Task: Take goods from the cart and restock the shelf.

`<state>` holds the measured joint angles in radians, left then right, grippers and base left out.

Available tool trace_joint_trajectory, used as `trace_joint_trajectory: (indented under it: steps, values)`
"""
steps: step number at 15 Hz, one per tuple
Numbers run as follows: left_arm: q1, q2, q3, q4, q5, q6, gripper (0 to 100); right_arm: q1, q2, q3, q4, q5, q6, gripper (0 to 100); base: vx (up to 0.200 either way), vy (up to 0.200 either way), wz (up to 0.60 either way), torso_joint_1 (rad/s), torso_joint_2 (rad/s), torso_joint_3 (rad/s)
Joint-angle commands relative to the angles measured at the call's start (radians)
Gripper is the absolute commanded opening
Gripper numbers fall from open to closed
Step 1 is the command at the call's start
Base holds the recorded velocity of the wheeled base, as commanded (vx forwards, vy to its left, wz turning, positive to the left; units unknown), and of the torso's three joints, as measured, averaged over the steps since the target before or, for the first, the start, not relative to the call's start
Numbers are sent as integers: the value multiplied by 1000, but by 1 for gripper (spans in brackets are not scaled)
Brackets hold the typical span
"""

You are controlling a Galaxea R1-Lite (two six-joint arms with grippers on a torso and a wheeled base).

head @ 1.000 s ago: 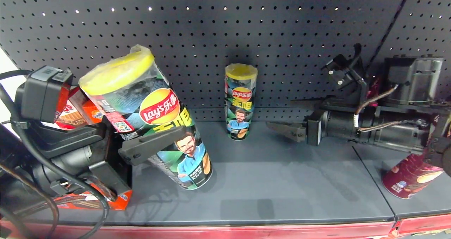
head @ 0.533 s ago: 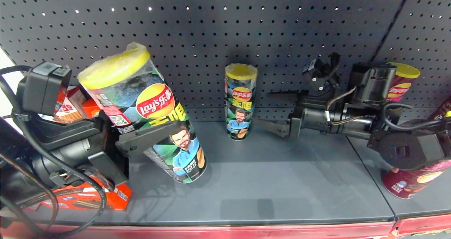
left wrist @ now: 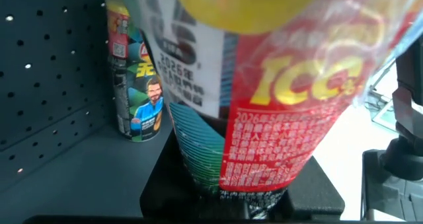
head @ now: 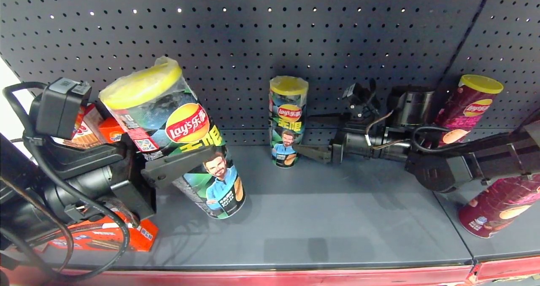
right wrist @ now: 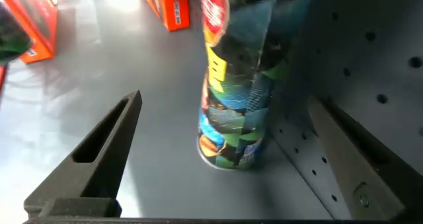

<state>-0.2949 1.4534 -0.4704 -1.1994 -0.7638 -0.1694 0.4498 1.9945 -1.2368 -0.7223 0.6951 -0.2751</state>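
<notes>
1. Yellow-lidded and wrapped in clear film, the large chip can (head: 181,138) is leaning at a tilt over the left part of the shelf (head: 337,227), with its lid tipping toward the shelf's left end.
2. Around the middle of this can the left gripper (head: 179,168) is clamping, with its fingers pressing on the can's sides. Whether the can's base is touching the shelf cannot be told.
3. At the back of the shelf a matching can (head: 288,121) is standing upright, just before the pegboard (head: 253,33) and well apart from the held one.
4. Just to the right of the matching can the right gripper (head: 314,136) is lying level. Its fingers are spreading wide and grasping nothing, and the can is showing in the gap between them. Contact cannot be told.
5. Two maroon cans are sitting at the right: one (head: 468,104) leaning by the pegboard behind the right arm, the other (head: 498,206) nearer the front edge.
6. Orange boxes (head: 101,237) are lying at the far left, beneath the left arm.
</notes>
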Motion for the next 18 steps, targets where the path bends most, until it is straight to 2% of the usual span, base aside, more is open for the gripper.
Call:
trace_joint_trajectory:
  steps: [1, 5, 9, 18]
  values:
    - [5, 4, 1, 0, 0, -1, 0, 15, 55, -38, 1, 1, 2, 100, 0, 0, 0, 0, 0, 0]
    - [5, 15, -5, -2, 0, -1, 0, 50, 40, 13, 0, -5, 1, 100, 0, 0, 0, 0, 0, 0]
    - [5, 19, -8, -2, 0, -1, 0, 46, 23, 46, 0, -17, -1, 100, 0, 0, 0, 0, 0, 0]
    - [7, 16, 4, 0, 3, -1, 0, 58, 147, -132, 3, -118, 43, 100, 0, 0, 0, 0, 0, 0]
